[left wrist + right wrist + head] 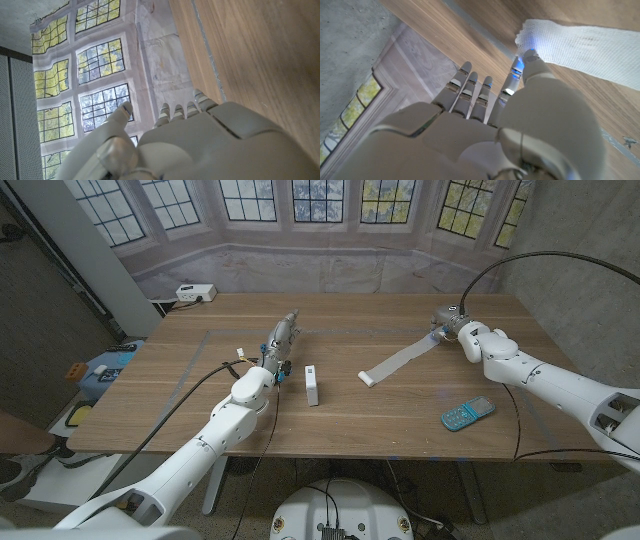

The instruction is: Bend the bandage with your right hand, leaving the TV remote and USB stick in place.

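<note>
The bandage [400, 362] is a white gauze strip lying flat and slanted on the table's right half, with a small rolled end [366, 378] toward the middle. My right hand [447, 318] is at its far end; in the right wrist view the fingers [470, 87] reach out partly bent, and the thumb's tip touches the edge of the bandage [580, 47]. The TV remote [467, 414], pale blue, lies near the front right edge. The white USB stick [313, 384] lies mid-table. My left hand [283, 335] is left of the stick, fingers [182, 110] stretched out, holding nothing.
A white socket box [195, 292] sits at the table's back left corner. Thin cables [240, 358] hang by my left wrist. A black cable [520, 265] arcs over the right arm. Faint tape lines [200, 340] mark the tabletop.
</note>
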`<state>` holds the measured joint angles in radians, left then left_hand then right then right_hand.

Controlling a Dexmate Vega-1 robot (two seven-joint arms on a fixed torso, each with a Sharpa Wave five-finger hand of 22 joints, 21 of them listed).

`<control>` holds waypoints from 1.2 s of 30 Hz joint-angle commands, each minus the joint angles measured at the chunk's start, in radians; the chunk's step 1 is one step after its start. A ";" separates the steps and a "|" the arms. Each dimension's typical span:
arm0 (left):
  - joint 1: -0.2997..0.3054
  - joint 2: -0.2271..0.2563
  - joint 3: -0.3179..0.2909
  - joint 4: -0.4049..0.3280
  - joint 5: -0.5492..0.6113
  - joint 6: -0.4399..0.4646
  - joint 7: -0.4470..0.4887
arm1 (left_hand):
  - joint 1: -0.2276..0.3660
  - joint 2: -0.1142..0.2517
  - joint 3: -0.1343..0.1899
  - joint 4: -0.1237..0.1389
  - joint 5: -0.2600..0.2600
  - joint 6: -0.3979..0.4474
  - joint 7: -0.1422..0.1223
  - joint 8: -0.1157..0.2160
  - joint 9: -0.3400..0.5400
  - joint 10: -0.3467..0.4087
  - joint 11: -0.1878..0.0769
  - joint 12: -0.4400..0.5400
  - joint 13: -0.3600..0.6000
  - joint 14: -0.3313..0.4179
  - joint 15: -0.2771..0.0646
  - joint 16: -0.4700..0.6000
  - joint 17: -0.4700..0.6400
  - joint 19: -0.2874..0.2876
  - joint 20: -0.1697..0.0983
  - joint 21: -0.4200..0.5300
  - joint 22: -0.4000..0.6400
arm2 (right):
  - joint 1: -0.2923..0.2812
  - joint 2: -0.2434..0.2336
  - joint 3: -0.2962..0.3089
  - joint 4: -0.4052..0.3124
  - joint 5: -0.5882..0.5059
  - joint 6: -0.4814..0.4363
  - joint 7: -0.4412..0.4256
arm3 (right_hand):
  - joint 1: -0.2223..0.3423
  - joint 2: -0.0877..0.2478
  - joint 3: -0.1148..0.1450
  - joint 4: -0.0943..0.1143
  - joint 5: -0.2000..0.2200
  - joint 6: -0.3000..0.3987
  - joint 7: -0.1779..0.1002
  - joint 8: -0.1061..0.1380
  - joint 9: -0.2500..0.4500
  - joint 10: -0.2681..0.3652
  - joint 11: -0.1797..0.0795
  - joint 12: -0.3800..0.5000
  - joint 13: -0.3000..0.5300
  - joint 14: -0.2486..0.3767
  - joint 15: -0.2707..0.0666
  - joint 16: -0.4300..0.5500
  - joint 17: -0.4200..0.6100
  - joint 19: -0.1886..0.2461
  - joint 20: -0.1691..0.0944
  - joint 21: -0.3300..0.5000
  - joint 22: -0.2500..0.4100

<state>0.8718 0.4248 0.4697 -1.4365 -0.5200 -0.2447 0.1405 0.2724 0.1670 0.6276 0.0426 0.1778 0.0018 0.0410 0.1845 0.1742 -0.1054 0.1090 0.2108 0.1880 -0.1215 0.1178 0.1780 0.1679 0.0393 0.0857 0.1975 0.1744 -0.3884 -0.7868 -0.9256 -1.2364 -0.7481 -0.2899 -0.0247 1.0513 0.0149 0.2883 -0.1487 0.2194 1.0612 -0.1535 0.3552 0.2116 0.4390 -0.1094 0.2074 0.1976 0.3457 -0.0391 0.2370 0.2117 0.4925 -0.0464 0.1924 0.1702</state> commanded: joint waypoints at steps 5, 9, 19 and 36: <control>-0.005 -0.007 -0.005 0.036 -0.018 -0.032 -0.032 | 0.000 -0.003 0.000 -0.008 -0.002 0.002 0.002 -0.001 0.005 0.006 0.001 -0.003 0.004 0.008 0.001 -0.001 0.001 0.002 0.009 0.003 0.004 | -0.028 -0.010 0.018 -0.112 -0.045 -0.088 0.074 | -0.002 0.002 -0.002 0.001 0.002 0.011 0.003 0.008 0.002 0.009 0.004 -0.001 0.003 0.004 -0.109 0.000 0.004 0.004 -0.032 0.002 0.001; 0.002 -0.004 -0.010 0.037 -0.024 -0.037 -0.034 | 0.001 -0.002 0.000 -0.009 -0.002 0.002 0.002 -0.001 0.005 0.006 0.000 -0.003 0.004 0.008 0.001 -0.001 0.000 0.003 0.008 0.003 0.004 | -0.031 -0.003 0.021 -0.135 -0.056 -0.119 0.101 | -0.004 0.002 -0.004 0.003 0.001 0.010 0.005 0.008 0.002 0.010 0.005 -0.001 0.003 0.002 -0.105 0.000 0.004 0.003 -0.031 0.002 0.001; 0.011 0.002 -0.021 0.045 -0.037 -0.052 -0.046 | 0.002 -0.002 -0.001 -0.012 -0.002 0.002 0.002 -0.001 0.005 0.007 0.000 -0.002 0.004 0.008 0.003 -0.001 0.000 0.004 0.008 0.004 0.004 | -0.043 0.018 0.015 -0.190 -0.089 -0.208 0.166 | -0.007 0.000 -0.007 0.003 0.002 0.012 0.013 0.008 0.001 0.020 0.020 0.000 0.003 0.003 -0.097 -0.001 0.003 0.000 -0.028 0.001 0.001; 0.014 0.010 -0.029 0.053 -0.050 -0.063 -0.068 | 0.005 0.000 -0.002 -0.016 -0.003 0.002 0.003 -0.001 0.005 0.006 0.001 -0.003 0.004 0.008 0.003 -0.001 0.000 0.003 0.008 0.004 0.005 | -0.060 0.023 0.007 -0.260 -0.147 -0.299 0.221 | -0.012 0.002 -0.011 0.005 0.002 0.021 0.019 0.010 0.001 0.028 0.027 0.000 0.002 0.009 -0.088 0.001 0.003 -0.002 -0.023 0.001 0.001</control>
<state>0.8840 0.4309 0.4463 -1.3898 -0.5613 -0.2998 0.0862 0.2724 0.1670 0.6262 0.0328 0.1778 0.0018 0.0411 0.1845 0.1742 -0.1054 0.1090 0.2108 0.1880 -0.1215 0.1178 0.1780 0.1679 0.0392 0.0857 0.1975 0.1744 -0.4374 -0.7691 -0.9133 -1.4512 -0.8576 -0.5272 0.1575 1.0483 0.0178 0.2798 -0.1461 0.2194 1.0737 -0.1409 0.3591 0.2086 0.4620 -0.0863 0.2074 0.1976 0.3456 -0.0391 0.2364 0.2115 0.4924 -0.0464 0.1924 0.1700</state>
